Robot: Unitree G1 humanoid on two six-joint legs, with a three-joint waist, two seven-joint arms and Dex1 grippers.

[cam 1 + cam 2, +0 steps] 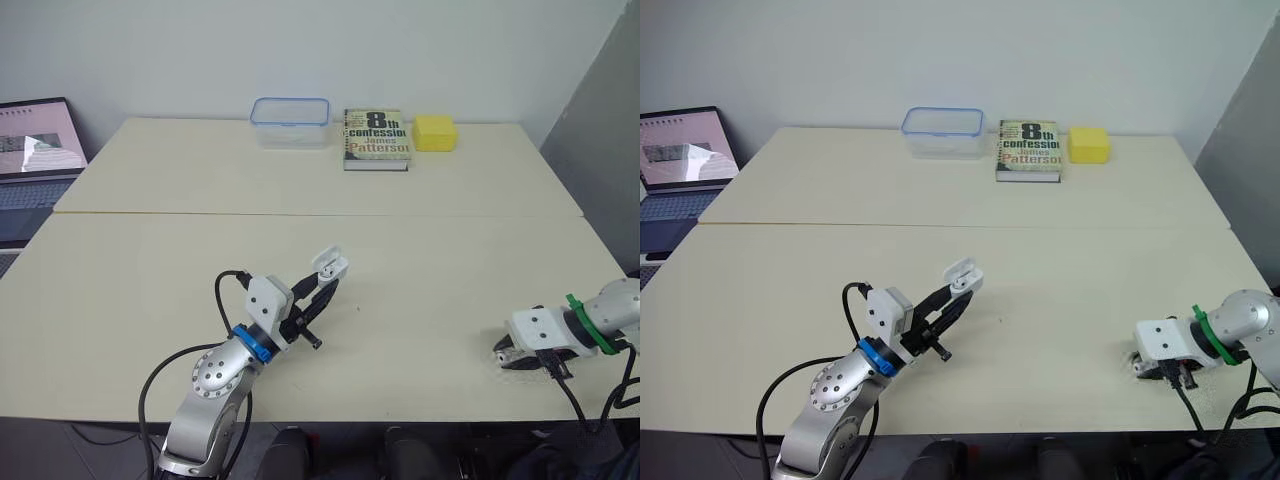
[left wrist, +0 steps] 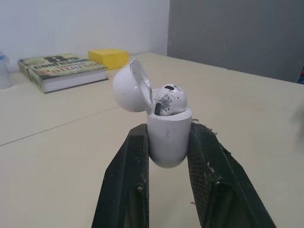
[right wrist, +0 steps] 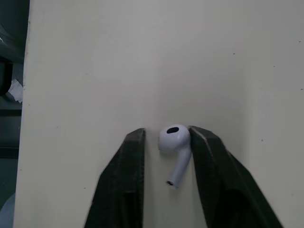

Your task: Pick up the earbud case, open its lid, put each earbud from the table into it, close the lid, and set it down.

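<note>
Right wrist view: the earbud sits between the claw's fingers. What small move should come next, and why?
Probably close the right claw on the loose earbud. It lies on the table between the fingers with a gap on one side, so it isn't gripped. The left claw holds the case, lid open, another earbud already inside.

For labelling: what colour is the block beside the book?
Yellow rectangular block; clearest in left eye view.

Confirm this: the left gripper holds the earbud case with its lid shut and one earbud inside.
Wrong on the lid: the left wrist view shows it open, hinged back. The left gripper does hold the earbud case with one earbud inside.
</note>
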